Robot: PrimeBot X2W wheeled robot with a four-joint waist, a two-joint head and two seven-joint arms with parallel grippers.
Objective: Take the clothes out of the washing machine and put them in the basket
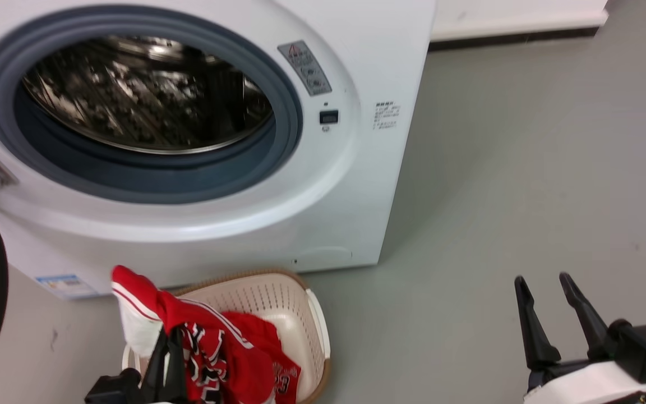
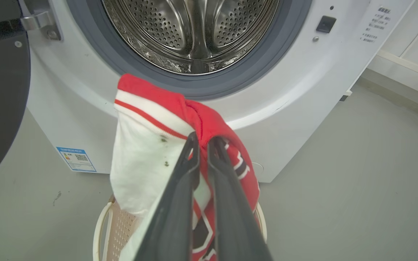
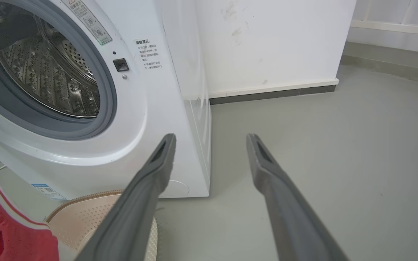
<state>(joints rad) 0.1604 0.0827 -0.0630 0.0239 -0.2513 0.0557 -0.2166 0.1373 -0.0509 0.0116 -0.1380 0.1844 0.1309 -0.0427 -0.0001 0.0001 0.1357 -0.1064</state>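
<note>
The left gripper [image 1: 169, 332] is clamped on a red jersey [image 1: 216, 348] that hangs straight down, its lower end already in the cream basket [image 1: 284, 292] directly beneath, before the washing machine [image 1: 328, 191]. The right gripper [image 1: 541, 278], spread wide and empty, is well apart rightward.

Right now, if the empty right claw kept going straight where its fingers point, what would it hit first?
Likely the grey floor beside the washing machine, short of the wall. The open right gripper aims close to the machine's side corner, so it might graze that instead; depth is unclear.
</note>
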